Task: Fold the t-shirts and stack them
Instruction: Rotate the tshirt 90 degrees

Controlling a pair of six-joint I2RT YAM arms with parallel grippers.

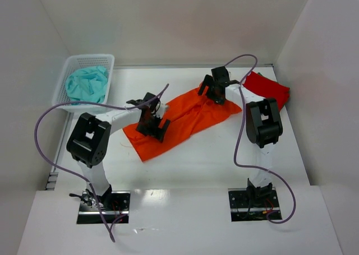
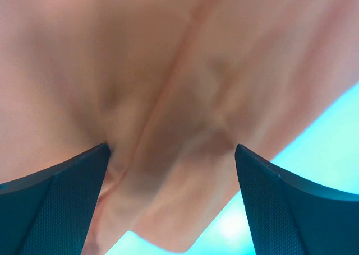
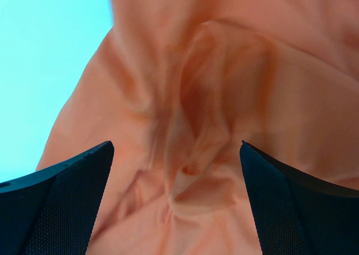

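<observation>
The black left hand (image 2: 171,148), spread wide, and the right hand (image 3: 175,144), equally unclenched, sit low over the bright orange cloth t-shirt (image 1: 185,117) crumpled on the white desk (image 1: 196,165); closing on bunched wrinkles risks pinching several layers and skewing the fold.

The top camera overlooks the table (image 1: 196,165); both wrist cameras hang close over the orange t-shirt (image 1: 188,117).

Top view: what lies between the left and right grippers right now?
Only the orange t-shirt, running diagonally from under the left gripper to the right gripper; the top view shows nothing else on that stretch.
</observation>
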